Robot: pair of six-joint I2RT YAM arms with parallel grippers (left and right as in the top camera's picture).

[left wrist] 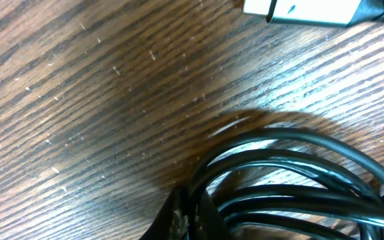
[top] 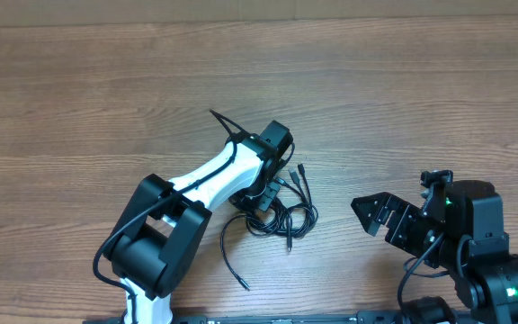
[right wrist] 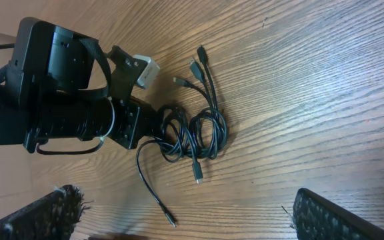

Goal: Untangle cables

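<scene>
The cables (top: pixel 281 214) are thin black cords in a knotted bundle at the table's middle; they also show in the right wrist view (right wrist: pixel 199 133). Plug ends fan out at the far side (top: pixel 302 169), and one loose tail (top: pixel 234 265) trails toward the front. My left gripper (top: pixel 263 193) is down at the bundle's left side. In the left wrist view its fingertips (left wrist: pixel 192 215) are pinched together on cable strands (left wrist: pixel 292 167). A silvery plug (left wrist: pixel 305 10) lies just beyond. My right gripper (top: pixel 378 216) is wide open and empty, to the right of the bundle and apart from it (right wrist: pixel 189 210).
The left arm (top: pixel 209 175) stretches over the wooden table (top: pixel 403 99) from the front left. The right arm's base (top: pixel 475 243) stands at the front right. Bare wood lies between the bundle and the right gripper.
</scene>
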